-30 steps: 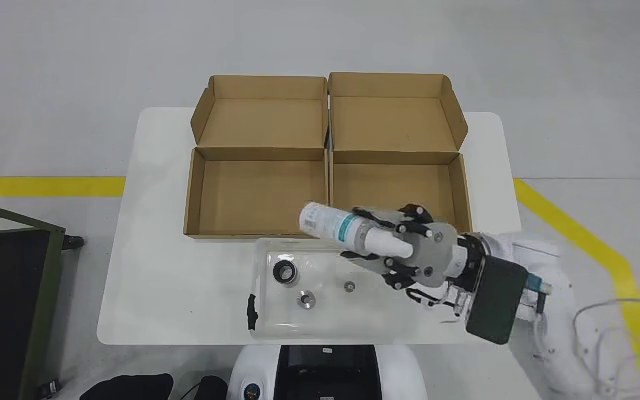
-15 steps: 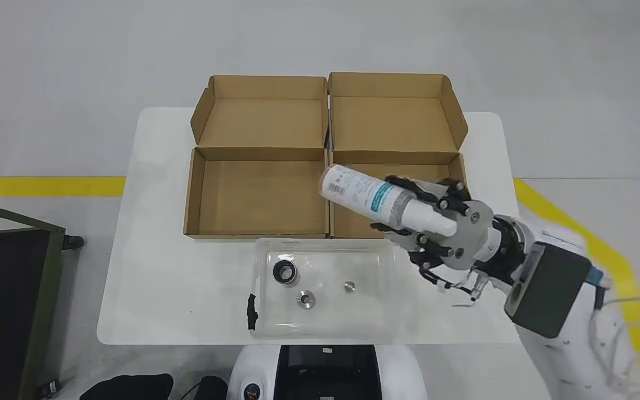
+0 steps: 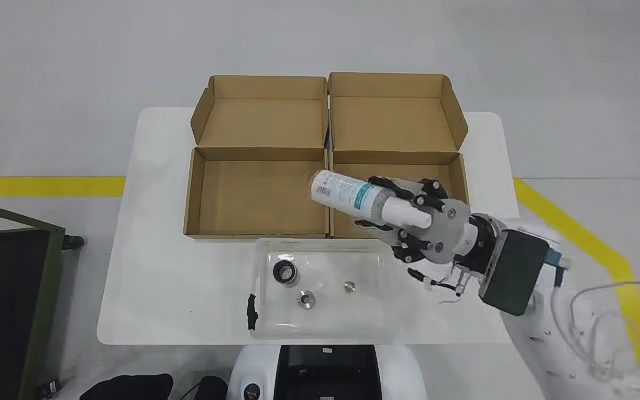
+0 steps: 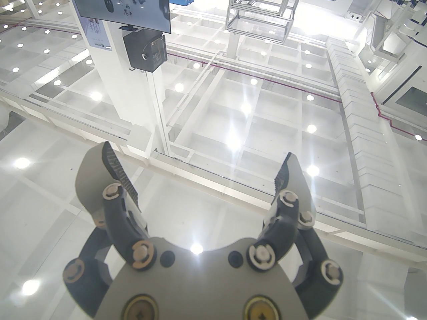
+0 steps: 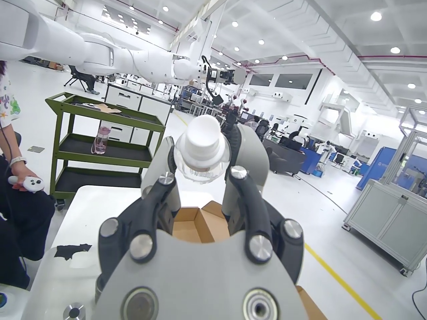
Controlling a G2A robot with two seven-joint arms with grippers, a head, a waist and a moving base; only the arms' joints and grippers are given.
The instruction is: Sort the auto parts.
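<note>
White counter (image 3: 160, 210), clear tray (image 3: 322, 243) at six o'clock. Right gripper (image 3: 388, 207), fingers clamped on the spray bottle (image 3: 345, 192), tilted over the right box (image 3: 462, 195), seven o'clock corner. Left gripper (image 4: 200, 171): fingers spread apart, aimed ceilingward.

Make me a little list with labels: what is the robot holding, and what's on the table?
Right end effector: shut on the bottle
Bottle: white with a teal label, tilted in the air over the front of the boxes
Left end effector: open, holding nothing, pointing at the ceiling
Boxes: left box and right box, cardboard, open, side by side
Clear tray: in front of the boxes
Small parts in tray: ring, disc, tiny piece
</note>
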